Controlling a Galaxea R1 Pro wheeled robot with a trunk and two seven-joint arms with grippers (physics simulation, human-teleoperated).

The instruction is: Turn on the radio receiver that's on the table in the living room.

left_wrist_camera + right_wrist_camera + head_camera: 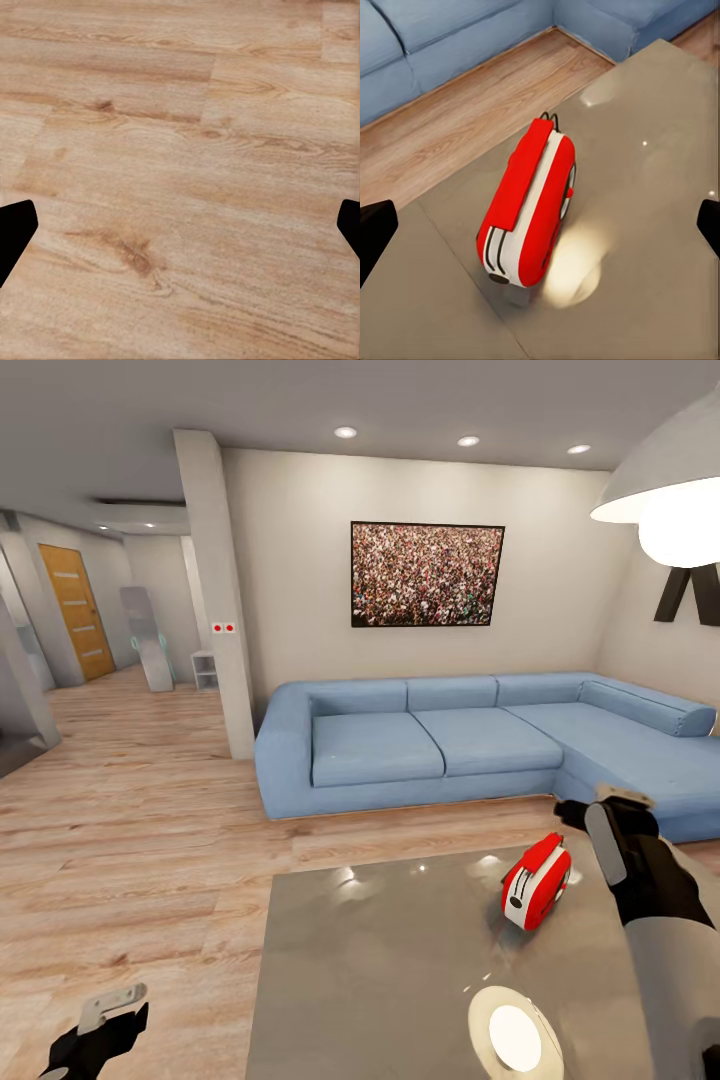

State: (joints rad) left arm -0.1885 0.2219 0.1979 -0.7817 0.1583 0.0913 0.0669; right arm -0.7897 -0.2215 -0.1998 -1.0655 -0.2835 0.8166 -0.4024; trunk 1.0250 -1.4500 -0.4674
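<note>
1. Red radio receiver [537,881] stands on edge on the glossy grey tabletop [380,980], near its far right side; light-blue sofa [440,745] beyond.
2. Right hand [612,812] hovers just beside the radio, fingers spread wide apart, gripping nothing.
3. Left hand [100,1025] hangs low over the wood floor [180,150], released.

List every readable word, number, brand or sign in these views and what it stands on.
None can be read.
Radio receiver: no legible brand or dial numbers.
Framed picture: a crowd, no text.
Red wall switches: no readable marks.
Dark wall shape: cut off, unclear whether a letter.
</note>
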